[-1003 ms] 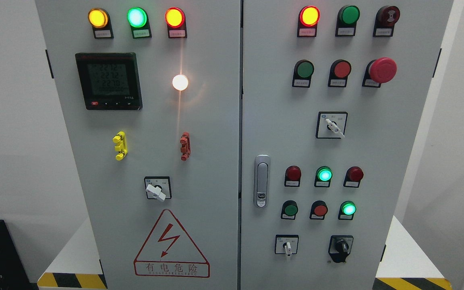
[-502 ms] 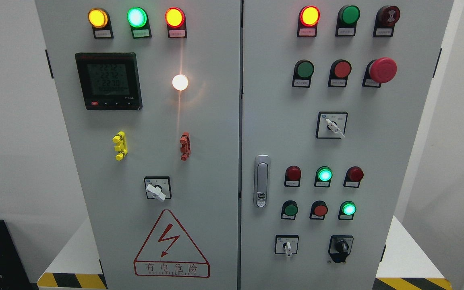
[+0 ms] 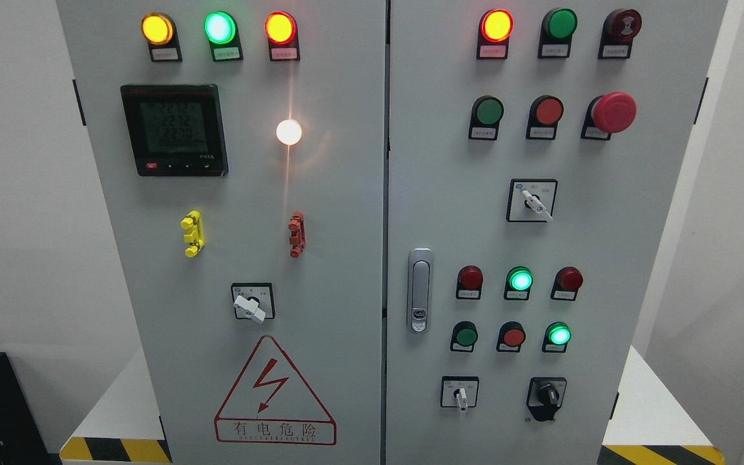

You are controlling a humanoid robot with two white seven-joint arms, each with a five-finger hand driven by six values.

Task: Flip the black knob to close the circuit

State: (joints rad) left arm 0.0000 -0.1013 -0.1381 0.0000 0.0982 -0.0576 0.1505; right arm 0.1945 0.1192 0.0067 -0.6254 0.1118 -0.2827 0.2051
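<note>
The black knob (image 3: 547, 393) sits at the lower right of the grey cabinet's right door (image 3: 436, 213), in a black bezel, its pointer standing roughly upright. To its left is a white lever switch (image 3: 460, 395). Neither of my hands nor any arm shows in the head view.
The right door also carries a silver door handle (image 3: 420, 289), a red mushroom stop button (image 3: 613, 112), a white selector (image 3: 535, 203) and rows of lit and unlit lamps. The left door holds a meter (image 3: 174, 130), a white selector (image 3: 250, 305) and a warning triangle (image 3: 274, 394). Hazard-striped base corners sit below.
</note>
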